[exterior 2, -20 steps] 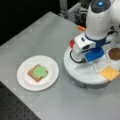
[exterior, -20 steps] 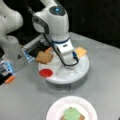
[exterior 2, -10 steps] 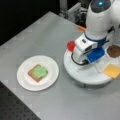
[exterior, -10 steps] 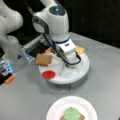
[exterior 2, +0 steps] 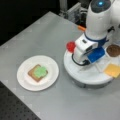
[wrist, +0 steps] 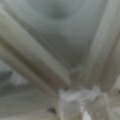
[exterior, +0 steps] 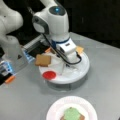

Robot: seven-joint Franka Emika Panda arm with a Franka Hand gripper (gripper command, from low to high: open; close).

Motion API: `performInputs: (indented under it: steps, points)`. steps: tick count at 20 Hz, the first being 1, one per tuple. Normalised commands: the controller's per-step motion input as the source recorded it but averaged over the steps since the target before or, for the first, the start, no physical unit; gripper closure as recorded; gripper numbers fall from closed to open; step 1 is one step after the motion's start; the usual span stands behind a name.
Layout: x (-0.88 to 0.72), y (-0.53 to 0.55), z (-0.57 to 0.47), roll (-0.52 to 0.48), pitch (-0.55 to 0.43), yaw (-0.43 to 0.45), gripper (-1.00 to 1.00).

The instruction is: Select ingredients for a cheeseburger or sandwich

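Meanwhile, turning the divided tray (exterior: 82, 72).
Gripper (exterior: 65, 67) low at tray centre, finger state unclear; red round (exterior: 49, 75) nearby; sandwich (exterior 2: 38, 72) has toast and green.

no readable text, labels or numbers

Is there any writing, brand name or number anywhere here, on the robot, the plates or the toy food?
None can be read.
The robot arm has only a blue light on top, no legible lettering.
The paper plate, the white tray and the toast with the green round are plain.
Colored gear at a front view's left is too blurred to read.
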Motion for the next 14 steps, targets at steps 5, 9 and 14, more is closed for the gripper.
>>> performInputs:
  steps: [5, 9, 14]
  points:
    - [-0.02, 0.08, 0.04, 0.028, 0.099, -0.029, -1.0]
    - [-0.04, 0.07, 0.01, 0.03, 0.066, -0.162, -1.0]
    - [0.0, 0.05, 0.01, 0.035, 0.045, -0.182, -1.0]
